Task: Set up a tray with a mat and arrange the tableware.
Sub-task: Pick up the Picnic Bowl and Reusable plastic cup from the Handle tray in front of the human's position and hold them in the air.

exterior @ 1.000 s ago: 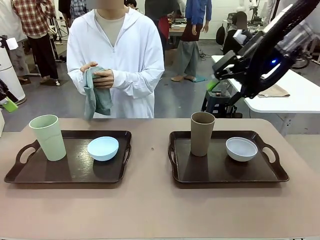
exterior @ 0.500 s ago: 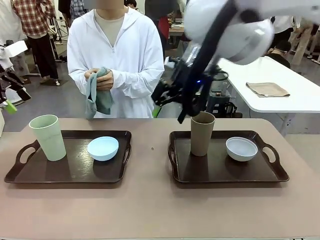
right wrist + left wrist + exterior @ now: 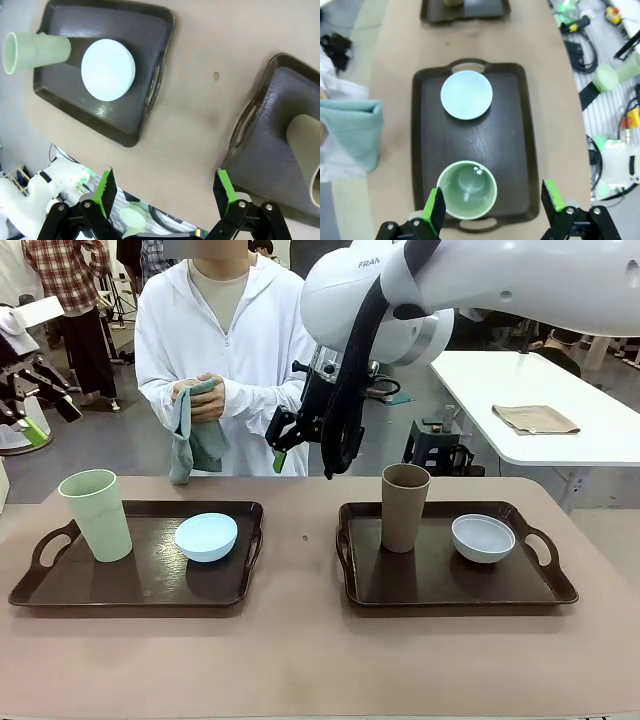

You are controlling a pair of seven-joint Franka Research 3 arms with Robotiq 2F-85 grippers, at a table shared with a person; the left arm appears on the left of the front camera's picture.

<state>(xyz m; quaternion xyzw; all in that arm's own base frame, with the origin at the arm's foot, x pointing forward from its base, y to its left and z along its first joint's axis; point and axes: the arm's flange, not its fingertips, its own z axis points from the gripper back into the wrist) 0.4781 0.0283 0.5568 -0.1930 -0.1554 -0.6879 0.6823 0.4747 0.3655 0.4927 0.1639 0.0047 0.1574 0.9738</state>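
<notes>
Two dark trays lie side by side on the table. The left tray (image 3: 150, 585) carries a pale green cup (image 3: 96, 515) and a light blue bowl (image 3: 206, 536). A brown cup (image 3: 404, 507) and a white bowl (image 3: 483, 537) stand on the right tray (image 3: 440, 585). Across the table, a person holds a folded teal mat (image 3: 197, 435) in both hands. My right gripper (image 3: 303, 455) hangs open high over the gap between the trays (image 3: 165, 189). My left gripper (image 3: 48, 418) is open, high above the green cup (image 3: 466, 189) and blue bowl (image 3: 466, 94).
A white table (image 3: 560, 440) with a beige cloth (image 3: 535, 418) stands behind on the right. Bare tabletop runs between the trays and along the near edge. Cables and gear lie beyond the table's near edge in the left wrist view.
My right arm has swung from the far right across to the middle, over the gap between the trays. The left gripper has shifted slightly at the left edge. Tableware has not moved.
</notes>
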